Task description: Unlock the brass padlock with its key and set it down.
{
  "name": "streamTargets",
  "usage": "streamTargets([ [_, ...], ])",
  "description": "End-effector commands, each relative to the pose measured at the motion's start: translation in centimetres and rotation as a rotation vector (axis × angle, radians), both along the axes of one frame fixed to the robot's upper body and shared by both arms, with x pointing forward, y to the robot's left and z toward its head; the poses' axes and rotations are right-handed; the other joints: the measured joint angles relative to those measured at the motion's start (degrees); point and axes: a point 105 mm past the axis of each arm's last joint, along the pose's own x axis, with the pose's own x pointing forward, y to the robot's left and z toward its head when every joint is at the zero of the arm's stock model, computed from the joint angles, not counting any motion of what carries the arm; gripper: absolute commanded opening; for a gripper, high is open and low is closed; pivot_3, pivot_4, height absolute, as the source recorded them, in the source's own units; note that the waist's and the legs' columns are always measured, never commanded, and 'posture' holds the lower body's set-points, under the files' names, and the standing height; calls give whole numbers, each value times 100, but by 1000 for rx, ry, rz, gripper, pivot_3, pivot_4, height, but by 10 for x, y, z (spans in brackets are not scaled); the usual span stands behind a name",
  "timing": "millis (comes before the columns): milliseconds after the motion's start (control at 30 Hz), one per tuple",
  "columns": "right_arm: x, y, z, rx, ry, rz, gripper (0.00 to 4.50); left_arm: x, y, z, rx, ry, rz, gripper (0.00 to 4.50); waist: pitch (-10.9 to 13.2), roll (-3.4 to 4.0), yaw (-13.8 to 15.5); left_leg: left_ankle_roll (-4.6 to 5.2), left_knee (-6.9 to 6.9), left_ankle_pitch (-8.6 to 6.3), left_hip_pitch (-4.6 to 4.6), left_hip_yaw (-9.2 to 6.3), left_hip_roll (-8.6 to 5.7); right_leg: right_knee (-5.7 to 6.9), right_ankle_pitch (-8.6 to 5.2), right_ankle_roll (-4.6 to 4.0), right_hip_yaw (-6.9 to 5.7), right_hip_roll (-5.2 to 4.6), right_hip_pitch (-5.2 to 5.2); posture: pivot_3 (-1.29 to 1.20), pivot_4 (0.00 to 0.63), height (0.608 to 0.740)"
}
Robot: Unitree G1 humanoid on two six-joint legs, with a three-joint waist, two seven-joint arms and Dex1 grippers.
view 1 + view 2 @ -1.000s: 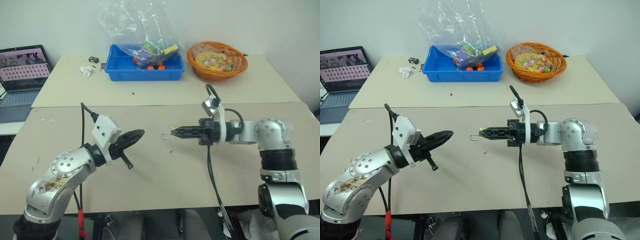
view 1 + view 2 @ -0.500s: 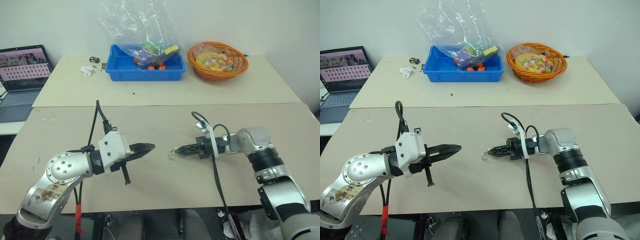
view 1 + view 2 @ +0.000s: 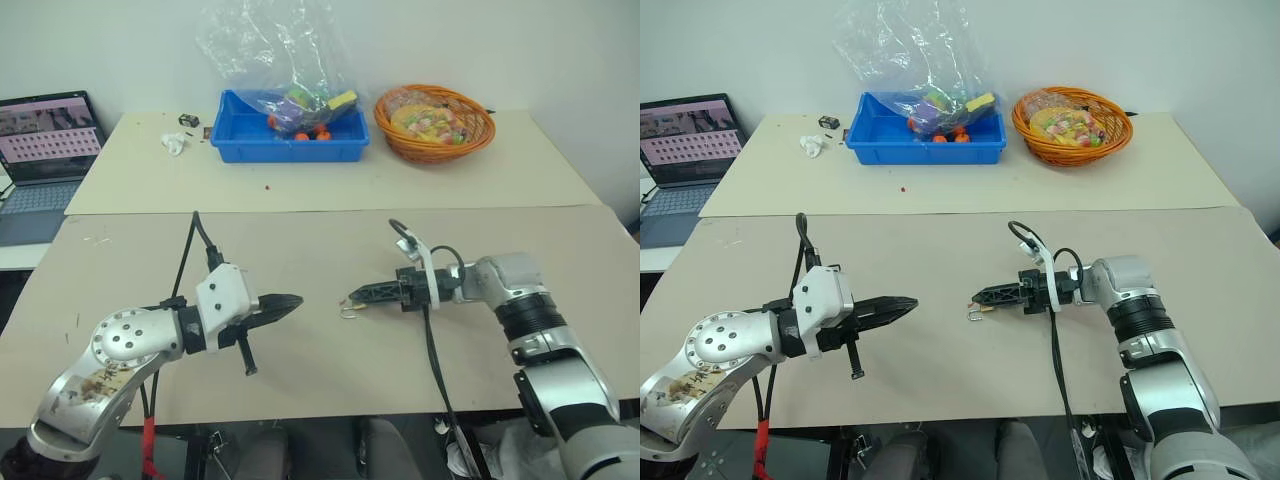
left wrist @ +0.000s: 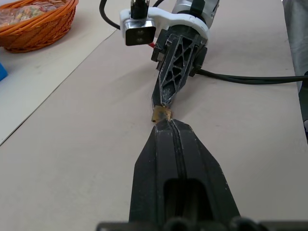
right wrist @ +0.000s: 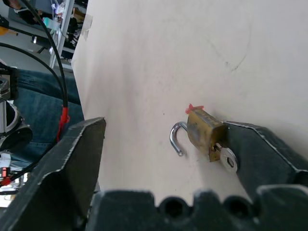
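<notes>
Padlock (image 5: 204, 134) on table (image 3: 300, 250) w/ key (image 5: 226, 159) in, shackle open.

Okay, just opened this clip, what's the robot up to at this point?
It is finishing with the brass padlock. The padlock lies on the table between the open fingers of the right gripper, its shackle swung open and the key sticking out of its body. One finger sits right against the padlock. The left gripper is shut, hovering to the side and pointing toward the padlock.
</notes>
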Motion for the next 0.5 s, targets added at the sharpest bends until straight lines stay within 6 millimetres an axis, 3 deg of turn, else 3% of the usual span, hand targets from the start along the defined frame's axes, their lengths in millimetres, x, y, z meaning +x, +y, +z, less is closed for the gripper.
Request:
streamTargets([
  [33,4,-24,6,-87,-140,-22,4425,0,-1,7,-11,-25,-6,0,0,0,29,0,1,0,0,-1,0,0,0,0,-1,-1,0,0,150,728],
  [167,-8,-44,-1,-281,-335,85,4425,1,0,3,-11,-4,4,0,0,0,80,-2,5,1,-2,-3,-4,0,0,1,-3,-5,0,0,150,728],
  [367,-34,-57,9,-429,-542,264,4425,4,4,-2,-9,12,20,0,1,0,62,-4,7,2,0,-1,-1,1,-1,0,-2,-1,-1,0,150,728],
  [500,-37,-54,12,-428,-623,267,4425,7,5,-5,-25,30,33,0,2,-2,-2,-5,16,3,0,1,1,3,-1,0,0,0,0,0,150,728],
])
